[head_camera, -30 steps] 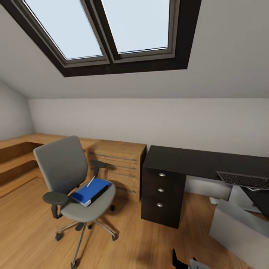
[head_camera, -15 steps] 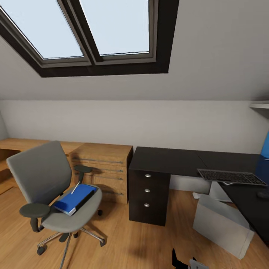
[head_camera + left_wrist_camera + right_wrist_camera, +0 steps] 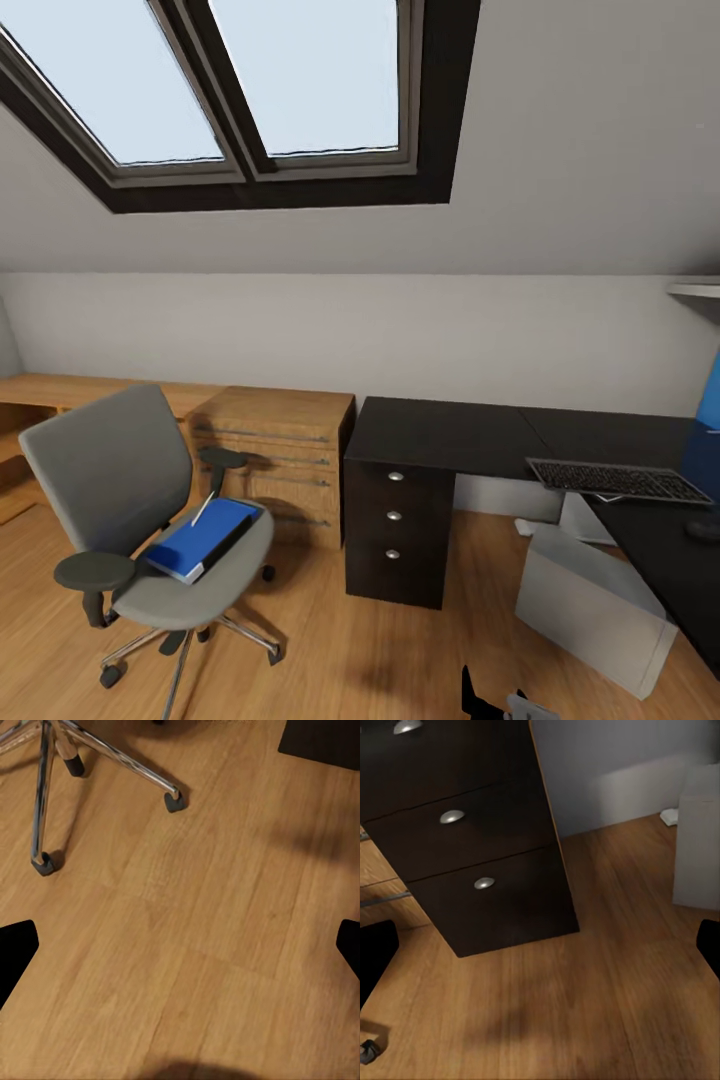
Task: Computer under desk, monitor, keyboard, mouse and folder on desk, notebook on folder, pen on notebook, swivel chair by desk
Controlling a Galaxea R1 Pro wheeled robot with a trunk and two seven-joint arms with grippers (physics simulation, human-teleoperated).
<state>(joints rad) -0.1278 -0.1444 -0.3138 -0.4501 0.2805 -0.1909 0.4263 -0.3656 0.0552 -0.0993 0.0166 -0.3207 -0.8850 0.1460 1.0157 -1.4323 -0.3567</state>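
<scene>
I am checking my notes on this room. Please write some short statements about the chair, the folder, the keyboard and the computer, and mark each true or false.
1. The folder lies on the swivel chair seat. True.
2. The keyboard lies on the floor. False: it rests on the desk.
3. The computer stands upright under the desk. False: it sits tilted on the floor beside the desk.
4. The desk pedestal has three drawers. True.

No legible text, labels or numbers anywhere.
</scene>
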